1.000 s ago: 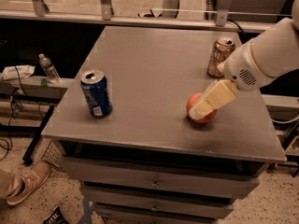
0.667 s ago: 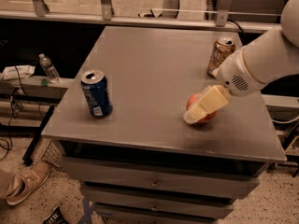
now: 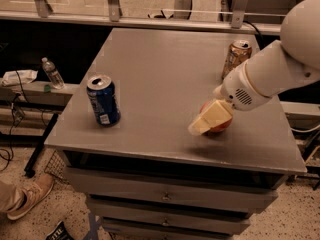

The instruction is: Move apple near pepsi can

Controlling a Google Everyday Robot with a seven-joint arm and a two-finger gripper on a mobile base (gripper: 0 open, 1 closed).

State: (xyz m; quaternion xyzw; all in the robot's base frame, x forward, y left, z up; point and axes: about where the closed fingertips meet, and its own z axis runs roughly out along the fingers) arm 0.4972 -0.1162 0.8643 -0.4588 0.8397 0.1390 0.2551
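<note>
Apple [image 3: 223, 127] on the table [image 3: 160, 69], front right part, my gripper [image 3: 207, 121] low over it, if it grips I cannot tell, pepsi can [image 3: 103, 100] well apart, left.

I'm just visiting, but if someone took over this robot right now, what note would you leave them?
Gripper: down at the apple, right front of the table; whether it holds it is unclear.
Pepsi can: upright near the left front edge, well apart from the apple.
Gold can: back right, not part of the job.
Done: gripper is at the apple.
Left: bring the apple over beside the pepsi can.
</note>
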